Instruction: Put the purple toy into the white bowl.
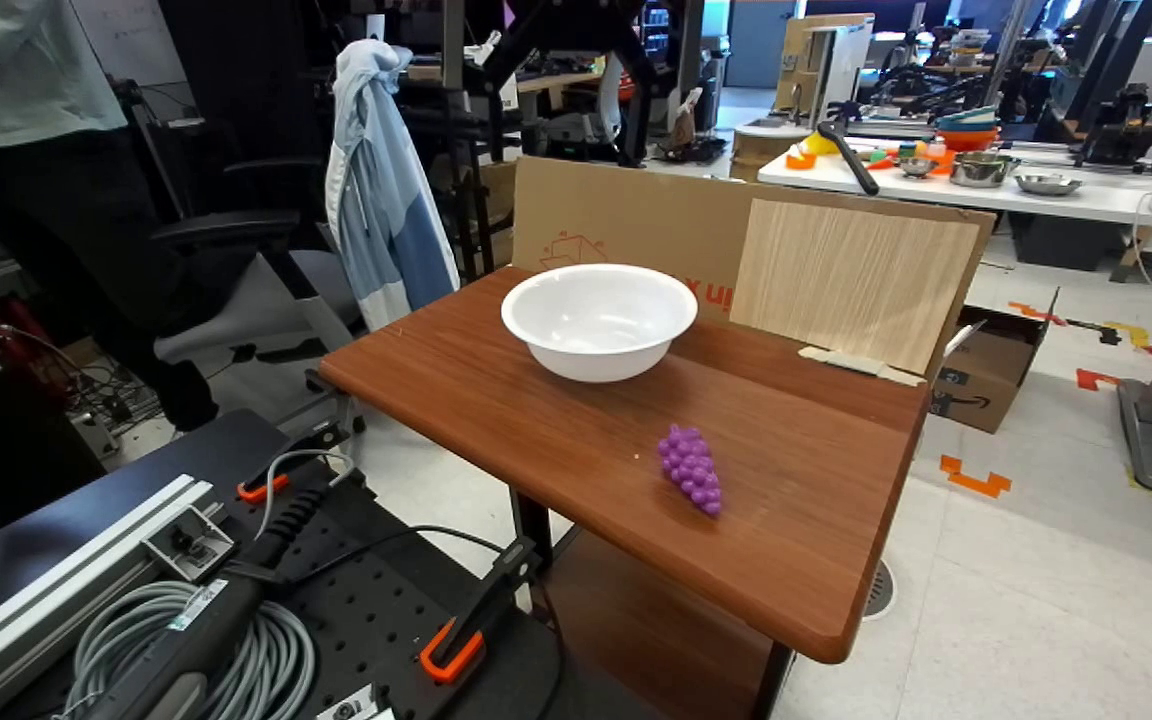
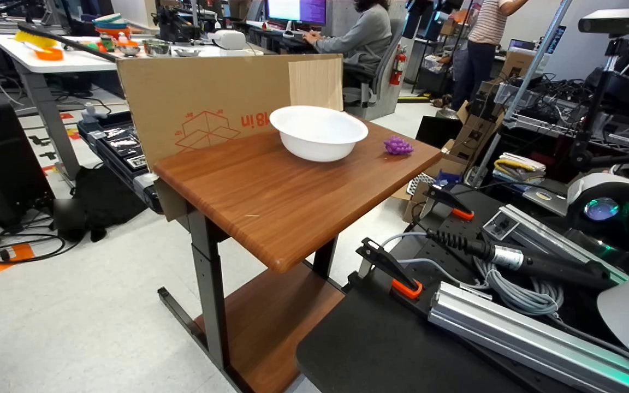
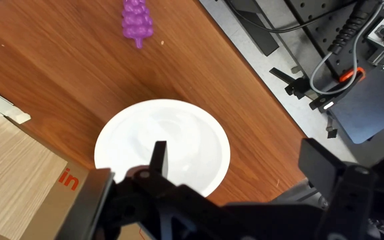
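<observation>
The purple toy (image 1: 690, 470) lies on the brown table near its front edge; it also shows in an exterior view (image 2: 398, 146) and, cut by the top edge, in the wrist view (image 3: 137, 21). The white bowl (image 1: 599, 320) stands upright on the table, apart from the toy, and looks empty. It also shows in an exterior view (image 2: 319, 134) and the wrist view (image 3: 178, 143). My gripper (image 3: 234, 146) is open with nothing between its fingers. It is high above the table, one finger overlapping the bowl in the wrist view. It shows at the top of an exterior view (image 1: 564, 145).
A cardboard panel (image 1: 626, 215) with a pale wooden board (image 1: 851, 280) stands along the table's (image 1: 556, 430) back edge. A black bench (image 1: 386, 570) with orange-tipped clamps, cables and a metal rail is beside the front edge, across a gap.
</observation>
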